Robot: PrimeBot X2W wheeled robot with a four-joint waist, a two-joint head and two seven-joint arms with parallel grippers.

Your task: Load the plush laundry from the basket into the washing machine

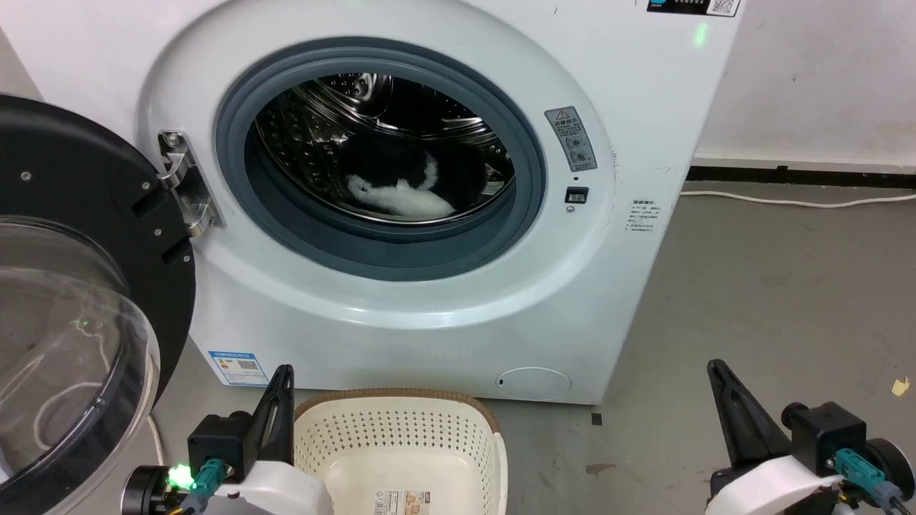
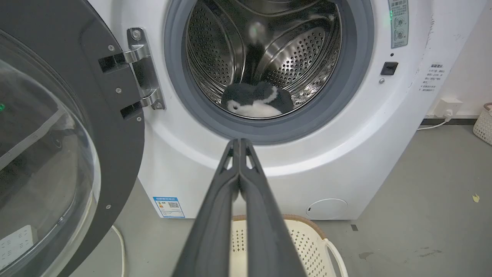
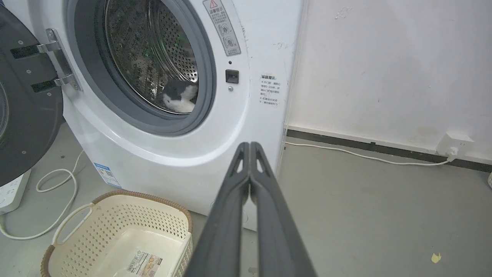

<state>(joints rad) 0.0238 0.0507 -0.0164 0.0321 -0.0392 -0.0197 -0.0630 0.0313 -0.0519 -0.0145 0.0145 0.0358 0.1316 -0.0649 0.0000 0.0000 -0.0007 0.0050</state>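
The black and white plush laundry (image 1: 408, 187) lies on the bottom of the steel drum inside the white washing machine (image 1: 444, 300), also seen in the left wrist view as the plush (image 2: 255, 102) and in the right wrist view as the plush (image 3: 179, 98). The cream basket (image 1: 401, 450) with brown rim stands on the floor before the washer, holding only a label on its bottom. My left gripper (image 1: 284, 373) is shut beside the basket's left edge, holding nothing. My right gripper (image 1: 715, 368) is shut over bare floor at the right, holding nothing.
The washer's black-framed clear door (image 1: 71, 300) stands swung open at the left. A white cable (image 3: 50, 181) and a power strip (image 3: 9, 194) lie on the floor under it. Grey floor (image 1: 773, 300) stretches to the right, with a wall cable (image 1: 794, 202) along the skirting.
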